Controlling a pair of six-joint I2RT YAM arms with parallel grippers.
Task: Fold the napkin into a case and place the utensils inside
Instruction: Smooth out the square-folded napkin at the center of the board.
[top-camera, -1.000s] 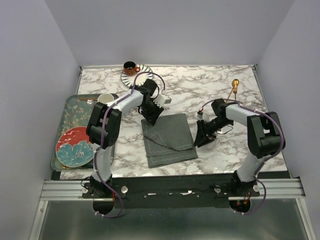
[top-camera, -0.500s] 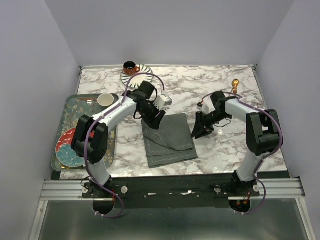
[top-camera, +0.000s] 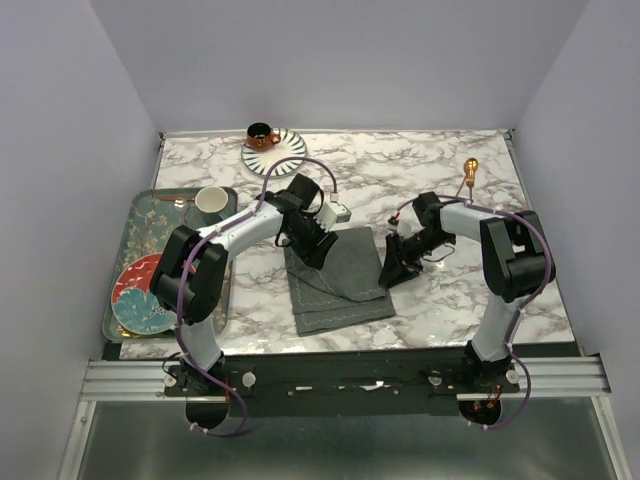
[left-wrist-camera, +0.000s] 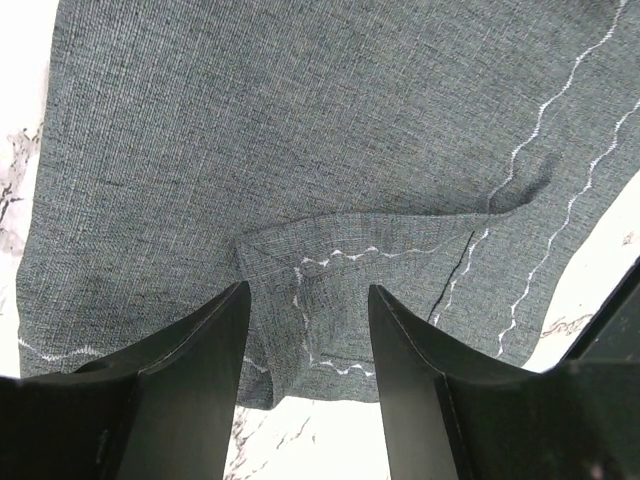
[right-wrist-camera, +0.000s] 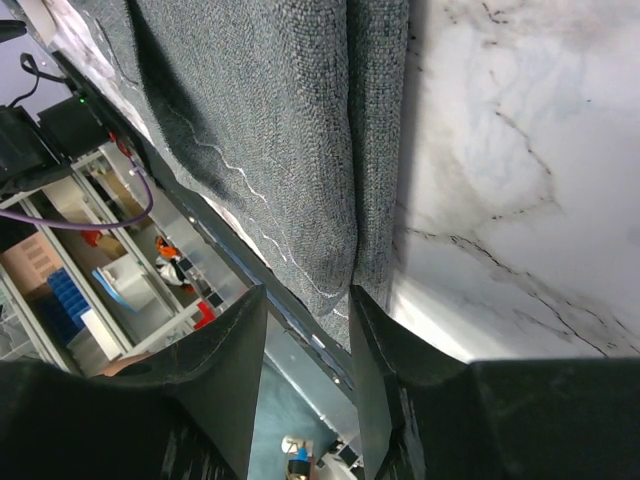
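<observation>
The dark grey napkin (top-camera: 338, 282) lies folded in loose layers at the table's middle. My left gripper (top-camera: 316, 250) is open, low over its far left corner; in the left wrist view (left-wrist-camera: 308, 300) a folded-over hemmed flap of the napkin (left-wrist-camera: 300, 130) sits between the fingers. My right gripper (top-camera: 390, 272) is open at the napkin's right edge; in the right wrist view (right-wrist-camera: 305, 300) the napkin's doubled edge (right-wrist-camera: 270, 120) reaches the gap between the fingers. One gold-copper utensil (top-camera: 468, 176) lies at the far right. A second one does not show clearly.
An orange cup on a striped saucer (top-camera: 268, 142) stands at the back. A green tray (top-camera: 150, 232) at the left holds a white cup (top-camera: 212, 200) and a red patterned plate (top-camera: 135, 295). The table's edge lies just beyond the napkin in the right wrist view.
My left gripper has moved right and nearer, onto the napkin's far left corner. My right gripper has moved left up to the napkin's right edge. The napkin has not moved.
</observation>
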